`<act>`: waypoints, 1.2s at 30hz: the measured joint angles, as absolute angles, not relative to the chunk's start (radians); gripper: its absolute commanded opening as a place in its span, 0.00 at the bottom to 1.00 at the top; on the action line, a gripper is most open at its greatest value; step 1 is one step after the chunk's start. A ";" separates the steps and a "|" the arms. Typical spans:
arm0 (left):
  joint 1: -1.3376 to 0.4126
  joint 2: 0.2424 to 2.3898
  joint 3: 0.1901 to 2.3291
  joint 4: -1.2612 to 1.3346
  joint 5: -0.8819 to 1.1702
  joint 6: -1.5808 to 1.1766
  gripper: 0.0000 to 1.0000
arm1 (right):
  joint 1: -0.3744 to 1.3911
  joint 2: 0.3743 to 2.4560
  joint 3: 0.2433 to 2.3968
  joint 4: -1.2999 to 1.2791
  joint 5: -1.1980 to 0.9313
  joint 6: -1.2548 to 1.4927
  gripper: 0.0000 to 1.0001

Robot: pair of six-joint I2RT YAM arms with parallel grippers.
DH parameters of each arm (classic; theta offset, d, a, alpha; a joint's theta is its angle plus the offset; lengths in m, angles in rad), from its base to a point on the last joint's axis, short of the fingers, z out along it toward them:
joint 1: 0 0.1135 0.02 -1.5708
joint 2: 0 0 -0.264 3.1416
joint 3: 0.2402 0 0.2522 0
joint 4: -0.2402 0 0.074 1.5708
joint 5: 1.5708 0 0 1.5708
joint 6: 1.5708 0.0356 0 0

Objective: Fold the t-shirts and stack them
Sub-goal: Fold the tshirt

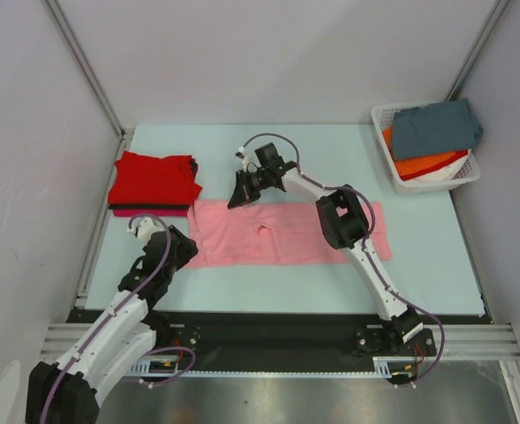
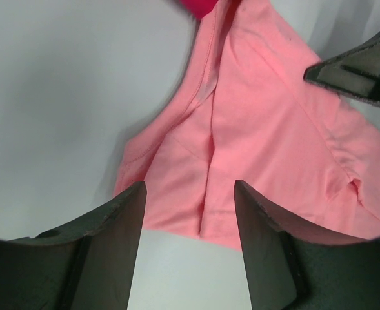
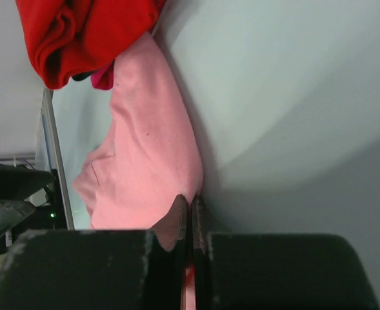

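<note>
Top external view, mid-task: a red shirt [image 1: 154,179] sits folded on a magenta one [image 1: 149,212] at far left. The pink shirt [image 1: 286,234] lies mid-table, seemingly part-folded. The right gripper [image 1: 240,196] is clamped on its far edge; the left gripper [image 2: 188,187] hovers wide over its left end. Grey-blue [image 1: 436,128] and orange [image 1: 423,164] shirts wait in the basket [image 1: 380,119].

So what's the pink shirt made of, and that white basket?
The pink shirt looks like soft knitted cloth, maybe cotton jersey: it is matte and wrinkly, and the left wrist view shows stitched seams and a hem. The white basket looks like hard plastic: it is smooth and a little shiny, with stiff walls that seem to have slots.
</note>
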State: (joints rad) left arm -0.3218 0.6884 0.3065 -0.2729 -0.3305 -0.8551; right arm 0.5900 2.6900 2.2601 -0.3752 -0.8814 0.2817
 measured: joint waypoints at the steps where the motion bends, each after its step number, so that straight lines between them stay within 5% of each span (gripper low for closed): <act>1: -0.322 0.693 0.307 -0.270 -0.326 -0.851 0.63 | 0.583 2.692 2.256 -0.348 -0.882 0.308 0.00; 9: -0.339 0.714 0.280 -0.190 -0.211 -0.803 0.67 | 0.425 2.695 2.204 -0.065 -0.837 0.580 0.00; 15: -0.516 0.794 0.257 -0.063 -0.171 -0.812 0.70 | 0.261 2.695 2.193 0.080 -0.625 0.713 0.00; 21: -0.739 1.120 0.305 0.126 -0.168 -0.859 0.70 | 0.163 2.709 2.242 0.106 -0.451 0.754 0.00; 27: -0.934 1.508 0.569 0.284 -0.183 -0.928 0.70 | 0.145 2.714 2.246 0.141 -0.411 0.783 0.00; 36: -1.003 1.803 0.770 0.464 -0.168 -1.093 0.69 | 0.139 2.715 2.209 0.152 -0.378 0.770 0.00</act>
State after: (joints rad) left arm -1.0035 1.8034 0.7700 0.4641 -0.1680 -1.0931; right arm 0.1394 2.7148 2.2093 0.1520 -0.3782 0.7696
